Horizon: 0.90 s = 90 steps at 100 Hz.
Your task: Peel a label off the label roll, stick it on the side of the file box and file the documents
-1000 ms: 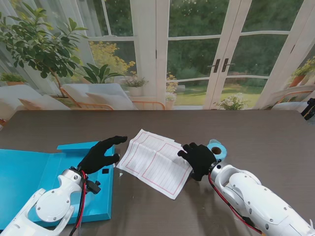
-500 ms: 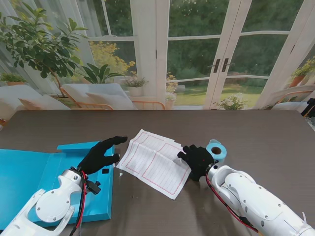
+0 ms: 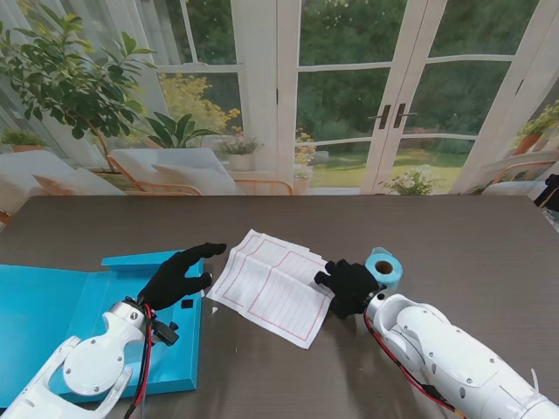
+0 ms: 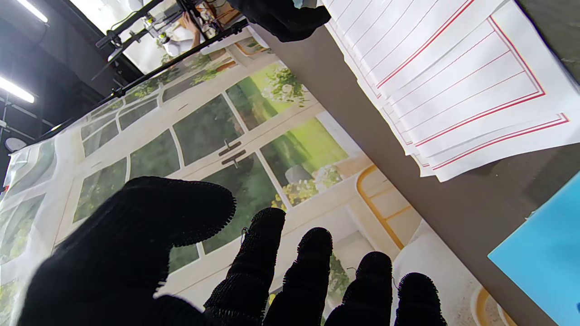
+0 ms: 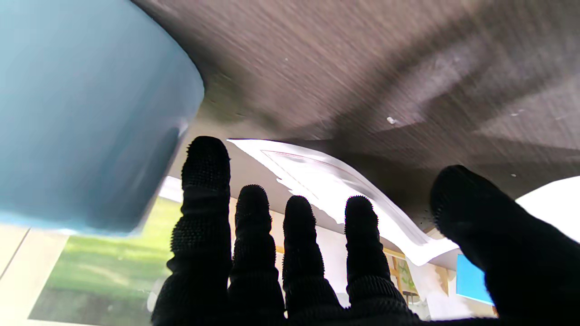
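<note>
Right hand (image 3: 349,286) slid left dragging lined paper sheets (image 3: 275,286), fingers spread flat, left hand (image 3: 179,273) open, round blue label roll (image 3: 383,264)

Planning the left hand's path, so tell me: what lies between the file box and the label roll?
In the stand view, the documents lie between the file box and the label roll, with the right hand at their right edge.

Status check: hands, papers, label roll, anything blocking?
Left hand open over the blue file box. Right hand open at the documents' right edge, holding nothing. Label roll upright beside it. Nothing in the way.
</note>
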Motion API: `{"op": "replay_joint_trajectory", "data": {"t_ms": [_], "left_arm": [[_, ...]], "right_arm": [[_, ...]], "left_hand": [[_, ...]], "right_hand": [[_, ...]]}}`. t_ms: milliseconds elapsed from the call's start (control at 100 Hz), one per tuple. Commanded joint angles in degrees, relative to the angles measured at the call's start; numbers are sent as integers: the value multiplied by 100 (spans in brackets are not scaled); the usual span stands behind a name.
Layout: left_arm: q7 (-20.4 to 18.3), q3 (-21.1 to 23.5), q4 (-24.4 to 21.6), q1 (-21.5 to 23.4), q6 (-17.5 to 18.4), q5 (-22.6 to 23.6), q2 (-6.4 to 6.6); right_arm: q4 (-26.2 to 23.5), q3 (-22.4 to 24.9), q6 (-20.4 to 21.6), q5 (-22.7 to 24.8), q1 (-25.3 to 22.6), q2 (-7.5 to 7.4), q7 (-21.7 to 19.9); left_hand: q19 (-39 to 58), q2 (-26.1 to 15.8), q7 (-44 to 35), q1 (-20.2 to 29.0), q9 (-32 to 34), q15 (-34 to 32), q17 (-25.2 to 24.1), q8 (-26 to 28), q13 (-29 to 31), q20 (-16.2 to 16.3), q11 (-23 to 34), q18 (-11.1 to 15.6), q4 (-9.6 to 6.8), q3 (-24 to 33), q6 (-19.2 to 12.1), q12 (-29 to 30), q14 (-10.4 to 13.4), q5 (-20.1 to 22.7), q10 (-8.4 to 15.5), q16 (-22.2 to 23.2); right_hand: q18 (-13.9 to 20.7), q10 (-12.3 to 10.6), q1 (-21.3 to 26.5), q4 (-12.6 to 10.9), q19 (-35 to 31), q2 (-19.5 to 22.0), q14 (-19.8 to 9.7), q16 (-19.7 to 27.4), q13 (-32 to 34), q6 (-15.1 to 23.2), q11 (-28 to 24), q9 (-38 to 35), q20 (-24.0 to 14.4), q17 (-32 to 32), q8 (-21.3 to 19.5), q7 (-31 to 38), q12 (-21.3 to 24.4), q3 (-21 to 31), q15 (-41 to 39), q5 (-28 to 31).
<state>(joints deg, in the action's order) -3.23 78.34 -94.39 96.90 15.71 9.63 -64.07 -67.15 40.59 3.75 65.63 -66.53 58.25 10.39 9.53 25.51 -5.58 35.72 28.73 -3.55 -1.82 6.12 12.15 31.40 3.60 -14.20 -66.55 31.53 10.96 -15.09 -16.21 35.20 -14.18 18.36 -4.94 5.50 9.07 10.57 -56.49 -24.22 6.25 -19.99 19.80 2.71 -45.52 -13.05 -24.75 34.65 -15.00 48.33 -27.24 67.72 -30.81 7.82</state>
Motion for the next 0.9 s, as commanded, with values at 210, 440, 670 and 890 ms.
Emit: {"op": "replay_joint_trajectory", "data": {"t_ms": [210,440,670,890], "left_arm": [[-158,19,-92,62,-113,-65,-17],[-174,15,-122,76,-187,-126,-22],[-175,7,-153,90,-262,-186,-30],[-200,-18,-152,74,-311,-277,-35]], "right_arm": [[42,11,101,8,-18,28,75],[20,143,244,24,-119,52,382],[120,107,304,-58,-106,97,672],[247,18,240,-247,-61,195,1002]], "left_hand": [[-167,-282,2,54,45,45,12,25,5,-47,-51,257,-37,15,13,13,56,94,28,-54],[-169,-372,4,62,43,44,1,25,5,-47,-51,260,-24,7,14,15,55,113,22,-54],[-170,-510,11,60,34,46,-8,22,2,-45,-55,264,6,-18,11,19,49,122,4,-54],[-172,-636,13,72,40,46,-11,19,2,-47,-53,264,33,-34,24,23,61,148,-7,-55]], "right_hand": [[-37,-55,64,-179,-202,1026,-9,-78,439,442,-137,-551,57,-2898,-55,115,78,-74,-134,306],[-81,-196,253,-190,-267,1429,-10,-86,880,896,-93,-1113,76,-2761,-120,37,130,-357,-161,863],[-178,-473,557,351,-381,909,-3,-64,1581,1469,94,-2028,149,-2413,228,139,131,-81,-132,1816],[-280,-691,1023,954,-614,107,-44,-91,2420,1859,296,-3084,203,-1915,638,990,132,212,-83,2534]]}}
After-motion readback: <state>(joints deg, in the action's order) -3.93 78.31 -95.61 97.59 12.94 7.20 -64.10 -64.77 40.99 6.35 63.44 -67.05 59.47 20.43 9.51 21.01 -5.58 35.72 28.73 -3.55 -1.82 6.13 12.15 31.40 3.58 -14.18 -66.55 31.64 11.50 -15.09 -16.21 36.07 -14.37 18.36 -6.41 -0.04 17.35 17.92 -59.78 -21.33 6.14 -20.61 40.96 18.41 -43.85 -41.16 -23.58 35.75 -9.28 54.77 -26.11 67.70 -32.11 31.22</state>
